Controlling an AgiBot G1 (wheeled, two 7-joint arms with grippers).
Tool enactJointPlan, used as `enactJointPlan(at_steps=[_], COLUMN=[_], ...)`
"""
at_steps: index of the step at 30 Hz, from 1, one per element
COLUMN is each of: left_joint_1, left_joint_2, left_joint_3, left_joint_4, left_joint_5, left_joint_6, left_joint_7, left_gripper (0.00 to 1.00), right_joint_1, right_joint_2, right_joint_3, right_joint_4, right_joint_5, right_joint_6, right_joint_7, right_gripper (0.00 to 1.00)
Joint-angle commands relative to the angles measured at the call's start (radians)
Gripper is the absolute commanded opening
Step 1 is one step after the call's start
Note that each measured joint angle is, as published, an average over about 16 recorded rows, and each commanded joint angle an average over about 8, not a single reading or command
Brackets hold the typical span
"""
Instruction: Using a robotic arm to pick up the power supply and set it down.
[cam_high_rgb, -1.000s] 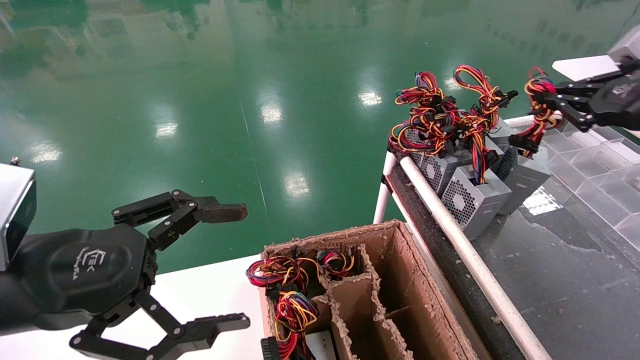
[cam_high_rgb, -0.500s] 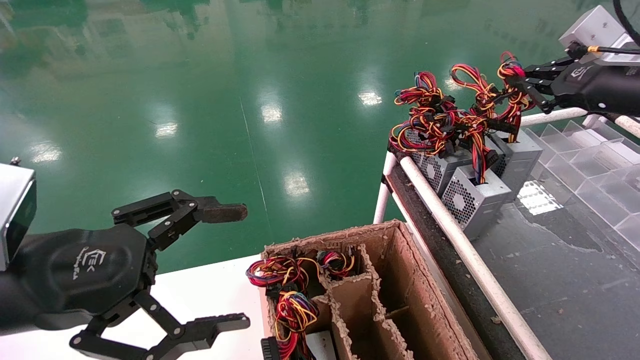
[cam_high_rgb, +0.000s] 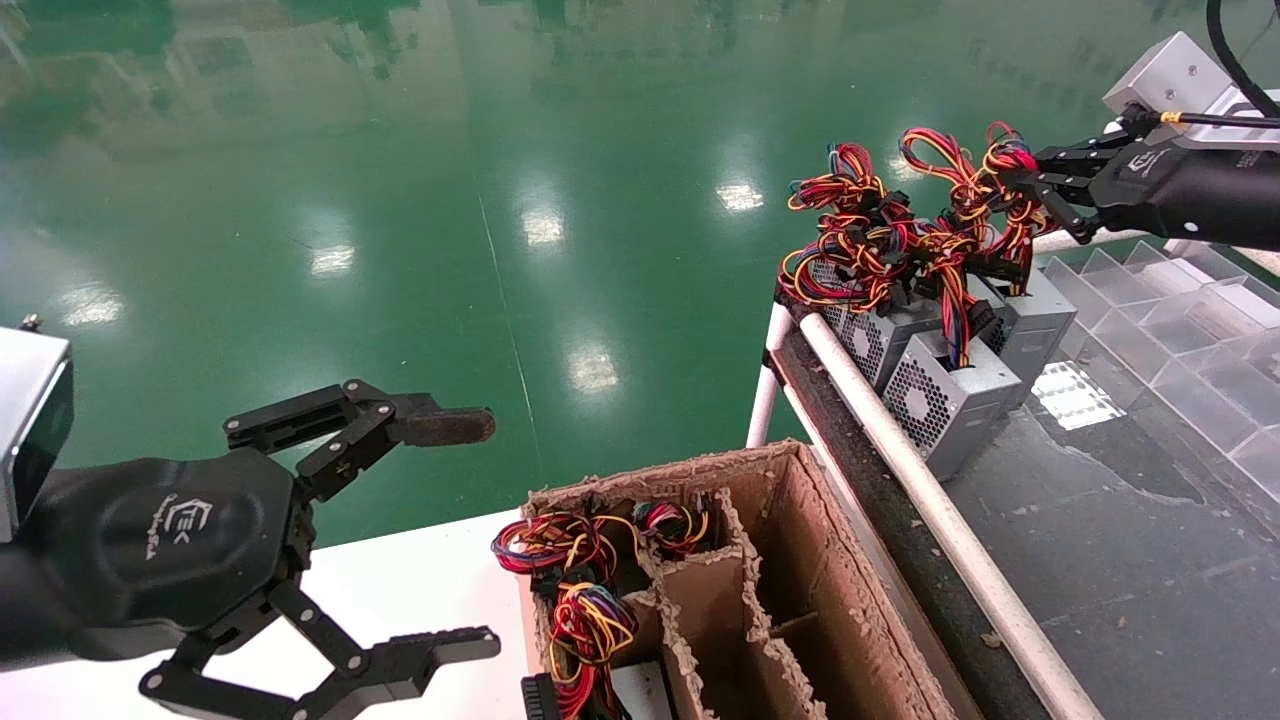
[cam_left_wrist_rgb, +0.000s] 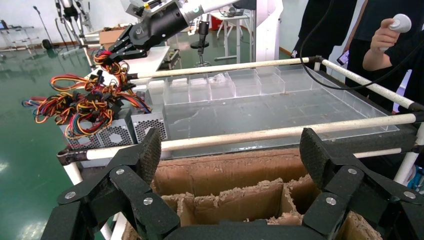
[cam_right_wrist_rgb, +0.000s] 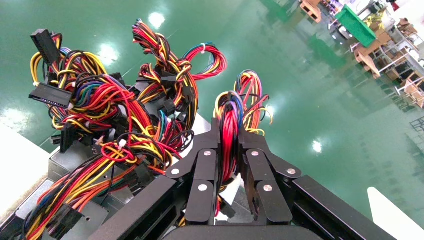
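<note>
A: Grey metal was what I noticed first: the power supply stood on the dark tray at its far left corner, hard against two other power supplies, behind the white rail.

B: And the robotic arm?

A: The right gripper hung above that corner, its jaws pinched tight on the wire bundle of the power supply. In the right wrist view red and yellow wires ran up between the two black fingers.

B: Was the box lifted?

A: I couldn't tell whether its base touched the tray.

B: The other arm?

A: The left gripper sat parked low on the left, over the white table, jaws spread wide, holding nothing. Beside it stood the cardboard box, with wire bundles poking from its left compartments.
</note>
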Motion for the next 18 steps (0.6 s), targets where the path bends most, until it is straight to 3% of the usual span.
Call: enactJointPlan(at_steps=[1,13,18], left_joint_1=[0.000,0.000,0.000], left_joint_2=[0.000,0.000,0.000], left_joint_3=[0.000,0.001,0.001], left_joint_4=[0.000,0.000,0.000], left_joint_5=[0.000,-0.001,-0.001], left_joint_6=[0.000,0.000,0.000], left_joint_7=[0.000,0.000,0.001], left_gripper=[1.00,1.00,1.00], right_joint_1=[0.001,0.009,0.020], right_joint_2=[0.001,0.006,0.022], right_joint_3=[0.000,0.007,0.034], right_joint_4=[-0.002,-0.010,-0.012], right_joint_5=[0.000,0.010,0.049], right_joint_6=[-0.004,-0.016,-0.057], right_joint_7=[-0.002,0.001,0.017], right_gripper=[1.00,1.00,1.00])
